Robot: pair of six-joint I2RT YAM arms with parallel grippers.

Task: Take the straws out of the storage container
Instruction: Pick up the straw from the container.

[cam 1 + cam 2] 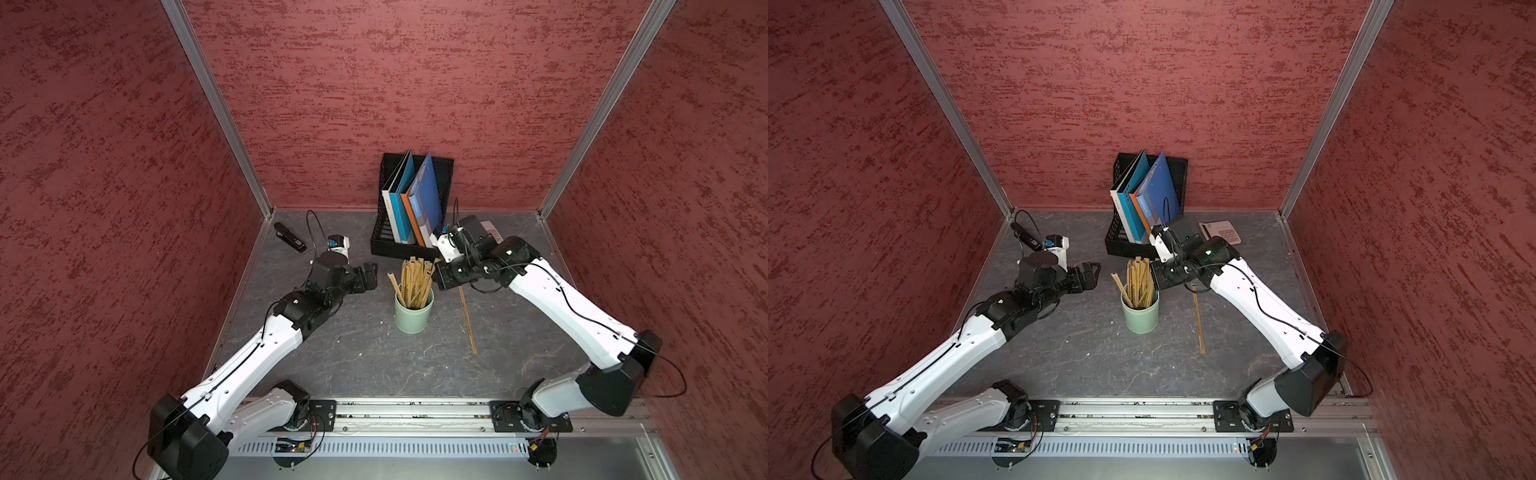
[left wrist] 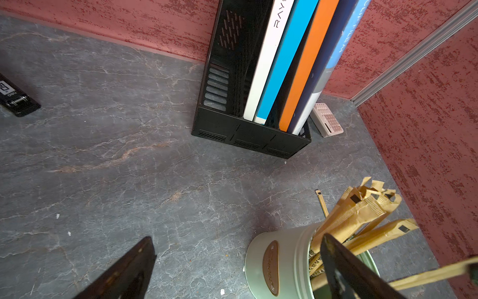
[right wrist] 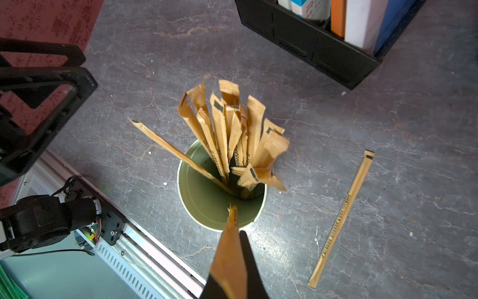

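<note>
The storage container (image 1: 412, 318), a mint-green cup, stands mid-table with a bunch of tan wrapped straws (image 1: 415, 278) upright in it; both also show in the right wrist view as cup (image 3: 207, 207) and straws (image 3: 232, 134). One more straw (image 1: 467, 322) lies flat on the table to the cup's right. My right gripper (image 1: 435, 274) hovers over the cup's right rim, shut on a single straw (image 3: 229, 256) whose lower end hangs above the cup mouth. My left gripper (image 1: 372, 276) is open and empty, left of the cup and apart from it.
A black mesh file holder (image 1: 409, 245) with coloured folders stands just behind the cup. A black stapler (image 1: 289, 237) lies at the back left, and a pale calculator (image 1: 1221, 232) at the back right. Red walls close three sides.
</note>
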